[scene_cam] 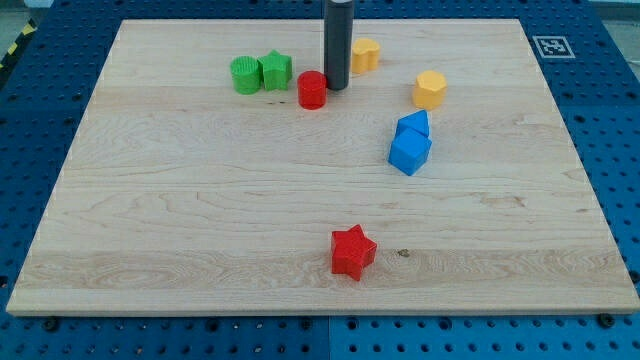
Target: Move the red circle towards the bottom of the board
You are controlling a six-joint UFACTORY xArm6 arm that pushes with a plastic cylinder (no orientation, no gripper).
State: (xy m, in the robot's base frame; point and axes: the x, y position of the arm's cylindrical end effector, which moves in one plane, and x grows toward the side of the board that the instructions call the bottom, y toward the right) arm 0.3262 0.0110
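On the pale wooden board (200,230), the small red circle block (312,89) sits in the far part, a little left of centre, and my tip (336,86), the lower end of the straight dark rod, stands just beside it on its right, touching or nearly so. The tool here is only that rod, with nothing to spread or press together, and it pinches nothing. Left of the red circle, a green round block (244,75) and a green star-like block (275,70) touch each other. Behind the rod on its right a yellow block (366,54) is partly hidden, and a yellow hexagon-like block (430,89) lies further right. Two blue blocks (410,143) huddle together nearer than that. A red star block (352,251) lies near the board's close edge. A black-and-white square marker (549,46) is printed at the far right corner; no letters can be read. The board rests on a blue perforated bench (620,130).
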